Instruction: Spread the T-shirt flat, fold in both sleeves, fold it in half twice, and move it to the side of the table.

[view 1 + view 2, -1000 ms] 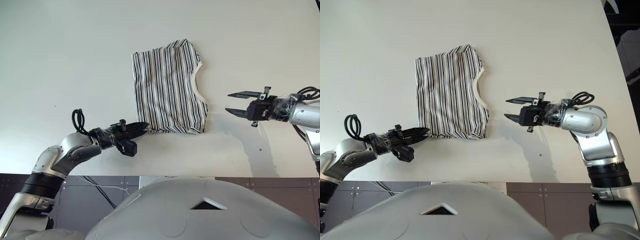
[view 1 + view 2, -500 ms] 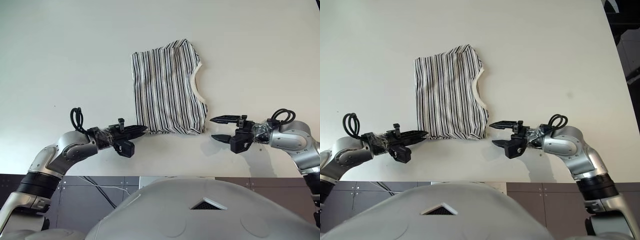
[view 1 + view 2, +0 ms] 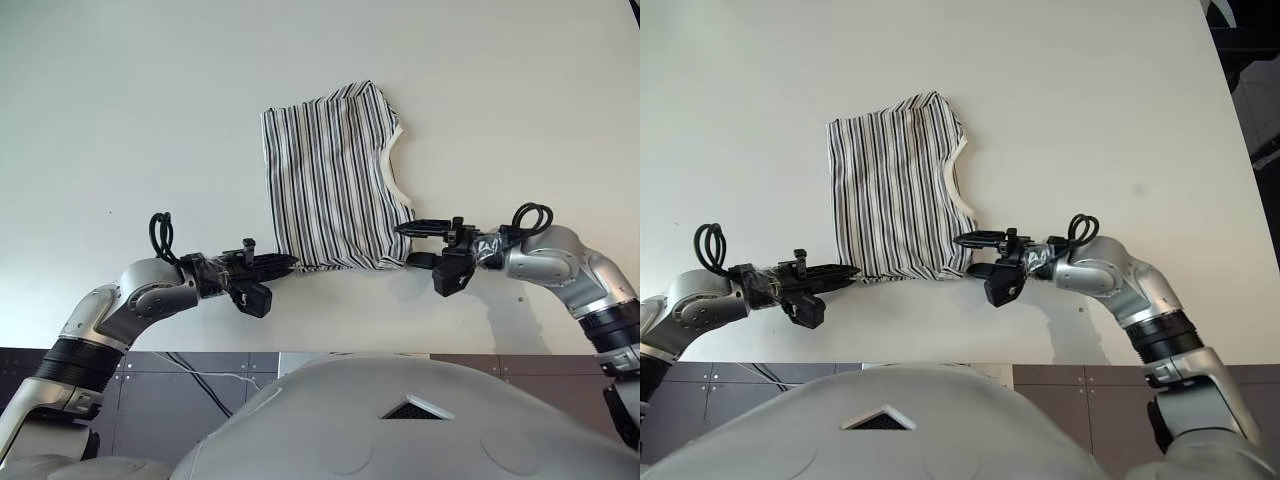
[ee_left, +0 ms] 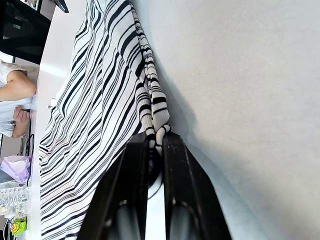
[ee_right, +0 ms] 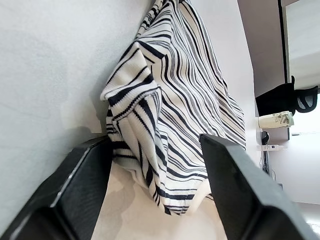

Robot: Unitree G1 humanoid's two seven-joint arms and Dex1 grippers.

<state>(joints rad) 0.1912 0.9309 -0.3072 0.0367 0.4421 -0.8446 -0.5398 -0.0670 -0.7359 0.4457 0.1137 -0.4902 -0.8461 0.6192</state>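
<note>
A black-and-white striped T-shirt (image 3: 335, 175) lies folded into a narrow rectangle on the white table (image 3: 130, 110), its cream neckline facing right. My left gripper (image 3: 285, 262) is at the shirt's near left corner, shut on the hem. In the left wrist view the striped hem (image 4: 155, 107) is pinched between the two fingers (image 4: 131, 170). My right gripper (image 3: 404, 243) is open at the near right corner, one finger above the cloth and one below. The right wrist view shows that bunched corner (image 5: 137, 117) sitting between the spread fingers (image 5: 227, 175), untouched.
The table's near edge (image 3: 330, 350) runs a short way nearer to me than both grippers. Bare tabletop stretches to the left, right and far side of the shirt.
My right arm has swung left and nearer, bringing its open gripper from well right of the shirt to the near right corner. The left gripper has stayed on its corner.
</note>
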